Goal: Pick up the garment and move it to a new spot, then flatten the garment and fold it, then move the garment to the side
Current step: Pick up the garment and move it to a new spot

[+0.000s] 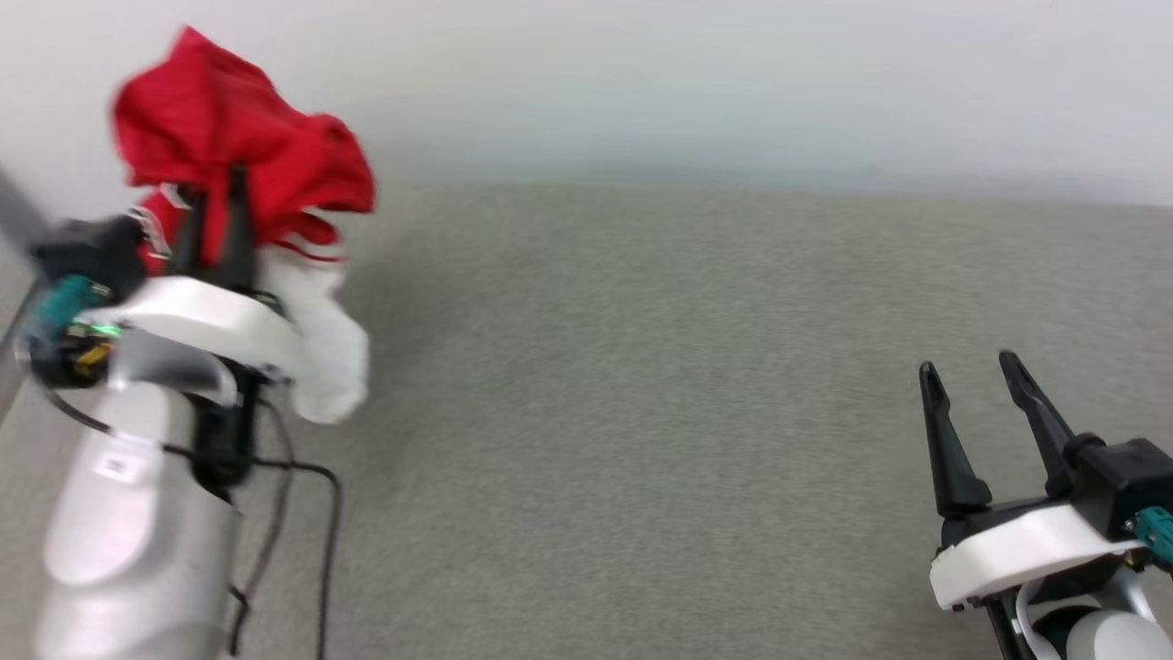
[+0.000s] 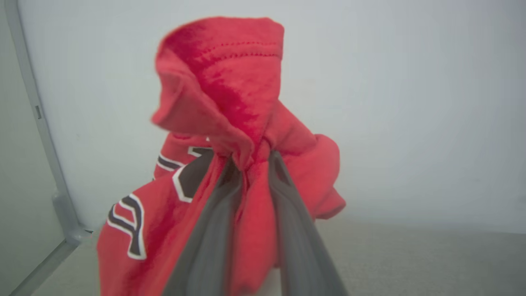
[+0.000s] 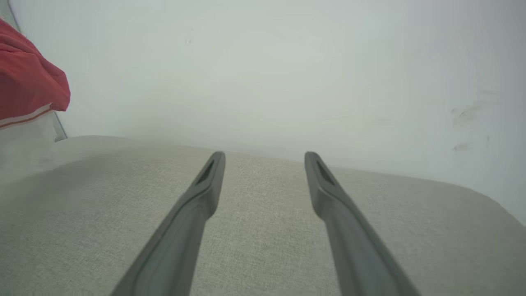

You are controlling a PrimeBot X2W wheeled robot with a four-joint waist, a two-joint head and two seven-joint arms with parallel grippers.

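The garment is a red jersey with a white sleeve, bunched up and lifted off the grey surface at the far left of the head view. My left gripper is shut on it, the cloth bulging above the fingertips and hanging down beside the wrist. In the left wrist view the garment is pinched between the two dark fingers, with black white-outlined lettering at the lower left. My right gripper stands open over the surface at the lower right, nothing between its fingers. A corner of the garment shows at the right wrist view's left edge.
A grey fabric surface spreads across the scene, ending at a pale wall behind. A grey metal frame post stands at the left edge. A black cable hangs from my left arm.
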